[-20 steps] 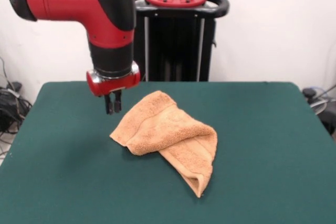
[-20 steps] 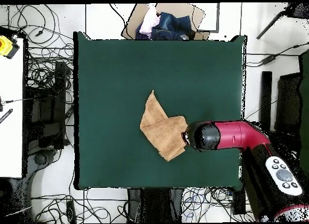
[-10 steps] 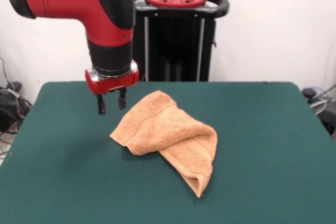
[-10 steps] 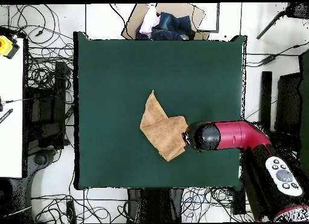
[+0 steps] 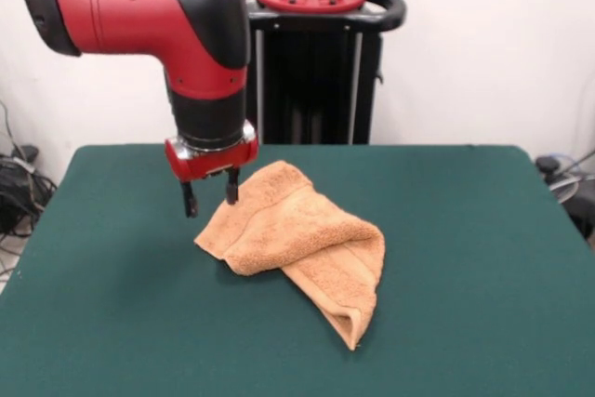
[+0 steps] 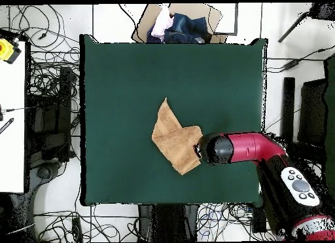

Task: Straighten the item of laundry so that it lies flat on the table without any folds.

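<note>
The orange-tan towel [image 5: 302, 239] lies crumpled on the dark green table [image 5: 465, 258], folded over itself with one end trailing toward the near edge. It also shows in the overhead view [image 6: 175, 138] near the table's middle [image 6: 118, 90]. My gripper [image 5: 210, 200] is open and empty. It hangs just above the towel's far left edge, one finger over the cloth and the other over bare table. In the overhead view the arm's head [image 6: 216, 149] hides the gripper, at the towel's right corner.
The black pedestal [image 5: 311, 62] stands behind the table's far edge. In the overhead view a box of clothes [image 6: 180, 25] sits beyond the table's top edge and cables lie on the floor around it.
The gripper has opened from shut, moved right toward the towel's edge and come a little lower. The towel has not moved.
</note>
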You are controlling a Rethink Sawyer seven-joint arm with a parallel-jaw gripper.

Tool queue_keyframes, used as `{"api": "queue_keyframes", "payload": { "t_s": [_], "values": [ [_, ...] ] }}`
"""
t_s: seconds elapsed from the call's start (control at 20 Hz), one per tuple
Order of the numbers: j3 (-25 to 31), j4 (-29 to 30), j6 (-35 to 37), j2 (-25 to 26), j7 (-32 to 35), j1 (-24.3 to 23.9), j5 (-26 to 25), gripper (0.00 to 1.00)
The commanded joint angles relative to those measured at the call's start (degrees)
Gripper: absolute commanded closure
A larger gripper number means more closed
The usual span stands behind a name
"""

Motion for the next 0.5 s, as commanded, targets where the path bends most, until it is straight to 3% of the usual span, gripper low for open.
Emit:
{"api": "queue_keyframes", "payload": {
  "t_s": [0.05, 0.3, 0.5],
  "values": [
    [-3.07, -1.56, -4.19, 4.29, 4.20, 3.40, -5.17, 0.00],
    [-9.21, -9.74, -9.09, 13.14, 14.08, 11.85, -10.10, 0.00],
    [-11.01, -12.48, -13.37, 16.91, 15.18, 13.17, -9.53, 0.00]
  ]
}}
